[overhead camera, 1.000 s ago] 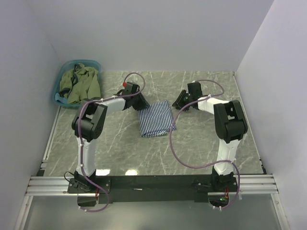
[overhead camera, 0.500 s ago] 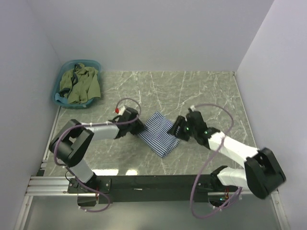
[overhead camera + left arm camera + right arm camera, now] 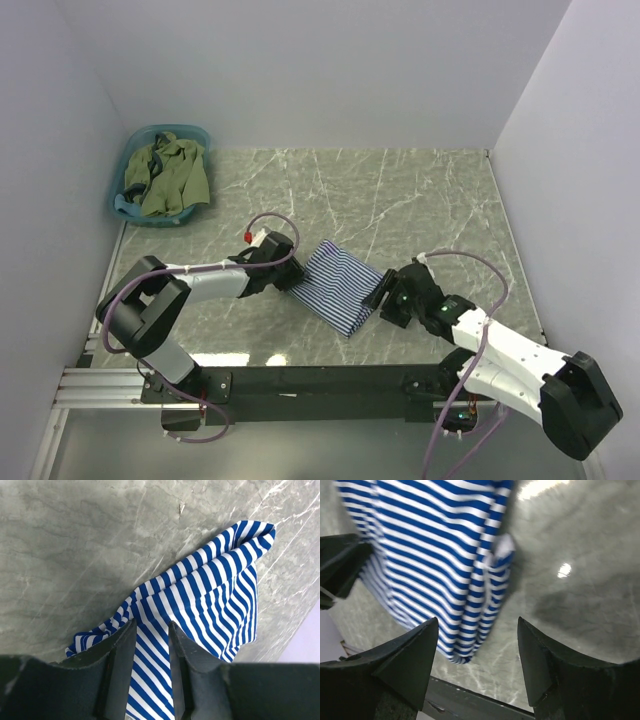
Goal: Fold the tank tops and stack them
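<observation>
Marble tabletop [image 3: 420,200], folded striped top [image 3: 340,285] (navy-white)

folded striped tank top [image 3: 340,288] near centre, olive tank top [image 3: 172,178] crumpled far-left

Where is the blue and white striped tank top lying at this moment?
In the top view, the navy-and-white striped tank top lies on the grey marble table, in its near half around the middle, between the left jaws and the right jaws.
</observation>
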`<action>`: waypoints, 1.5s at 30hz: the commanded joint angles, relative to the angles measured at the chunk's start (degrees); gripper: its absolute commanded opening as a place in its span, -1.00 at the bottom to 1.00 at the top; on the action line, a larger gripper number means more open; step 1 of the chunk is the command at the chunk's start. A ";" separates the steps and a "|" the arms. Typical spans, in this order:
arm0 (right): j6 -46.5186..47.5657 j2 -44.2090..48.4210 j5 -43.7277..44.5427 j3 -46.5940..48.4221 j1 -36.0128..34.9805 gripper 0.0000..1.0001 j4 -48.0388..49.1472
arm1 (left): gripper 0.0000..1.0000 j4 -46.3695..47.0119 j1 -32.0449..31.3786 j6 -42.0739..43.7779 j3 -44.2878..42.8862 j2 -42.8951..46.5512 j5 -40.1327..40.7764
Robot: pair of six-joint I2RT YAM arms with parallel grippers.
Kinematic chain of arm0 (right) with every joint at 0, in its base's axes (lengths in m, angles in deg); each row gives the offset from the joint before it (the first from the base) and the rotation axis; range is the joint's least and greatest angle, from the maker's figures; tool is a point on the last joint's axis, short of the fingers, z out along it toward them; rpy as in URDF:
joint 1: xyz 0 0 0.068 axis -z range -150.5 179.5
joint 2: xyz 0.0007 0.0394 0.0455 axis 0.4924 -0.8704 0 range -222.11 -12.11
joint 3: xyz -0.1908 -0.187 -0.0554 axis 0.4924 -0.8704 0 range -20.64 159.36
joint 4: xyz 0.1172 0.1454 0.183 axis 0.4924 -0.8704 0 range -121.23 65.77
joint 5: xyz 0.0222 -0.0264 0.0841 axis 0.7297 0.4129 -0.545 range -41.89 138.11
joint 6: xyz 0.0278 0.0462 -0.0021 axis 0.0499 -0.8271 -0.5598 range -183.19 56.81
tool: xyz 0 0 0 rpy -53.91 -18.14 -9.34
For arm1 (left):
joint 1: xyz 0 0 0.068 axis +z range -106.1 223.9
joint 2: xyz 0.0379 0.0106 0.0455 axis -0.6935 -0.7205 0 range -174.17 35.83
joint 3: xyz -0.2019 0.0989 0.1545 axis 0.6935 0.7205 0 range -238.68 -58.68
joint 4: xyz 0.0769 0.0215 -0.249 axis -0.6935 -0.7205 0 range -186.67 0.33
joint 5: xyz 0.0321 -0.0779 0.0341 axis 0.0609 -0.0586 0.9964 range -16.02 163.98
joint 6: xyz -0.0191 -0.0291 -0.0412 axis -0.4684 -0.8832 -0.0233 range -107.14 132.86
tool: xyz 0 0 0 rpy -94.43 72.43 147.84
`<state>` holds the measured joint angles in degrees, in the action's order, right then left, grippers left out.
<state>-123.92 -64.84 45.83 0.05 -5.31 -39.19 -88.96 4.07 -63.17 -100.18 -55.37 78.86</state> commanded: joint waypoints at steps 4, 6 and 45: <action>-3.43 -5.44 2.20 -0.74 -0.79 0.43 4.40 | -0.24 -1.06 0.11 3.78 -1.66 -0.12 -1.89; -3.17 -9.05 2.20 0.05 -0.79 0.43 7.13 | -0.23 -1.15 0.02 4.22 -1.83 -0.73 -2.51; 27.24 -32.17 11.51 25.19 26.01 -1.00 -9.37 | 0.00 -2.65 1.53 17.58 -19.93 -13.38 -8.05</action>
<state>-99.55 -96.29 53.35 21.67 19.19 -44.52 -94.07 8.55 -45.12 -115.79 -65.05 70.40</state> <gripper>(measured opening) 0.033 0.501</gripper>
